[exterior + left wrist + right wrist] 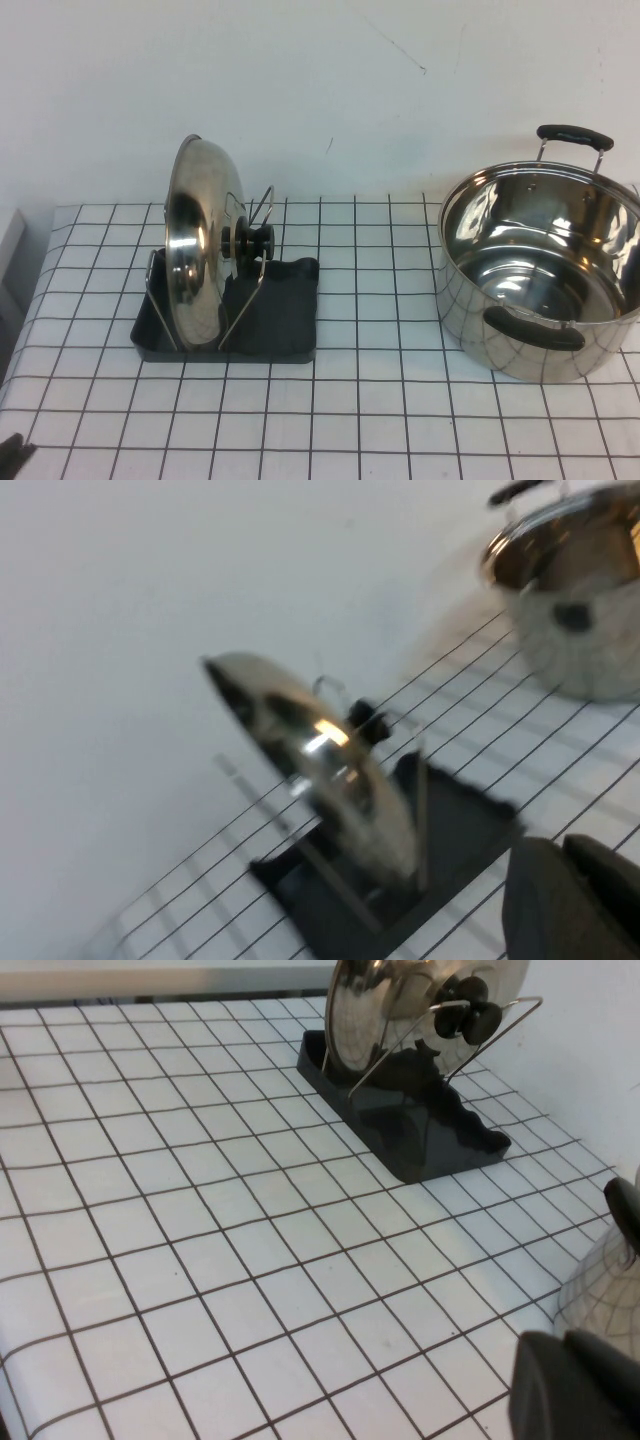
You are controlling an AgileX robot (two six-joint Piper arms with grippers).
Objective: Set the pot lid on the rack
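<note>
The pot lid (203, 245) stands on edge in the rack (285, 320), propped between the wire loops – job looks done. The pot (545, 270) sits well apart. Left gripper (575, 900) is pulled back near the table's edge, right gripper (580, 1385) beside the pot – both are shut and empty

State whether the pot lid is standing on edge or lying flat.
On edge: the pot lid stands upright in the rack, held between its wire loops, knob pointing sideways toward the pot.
</note>
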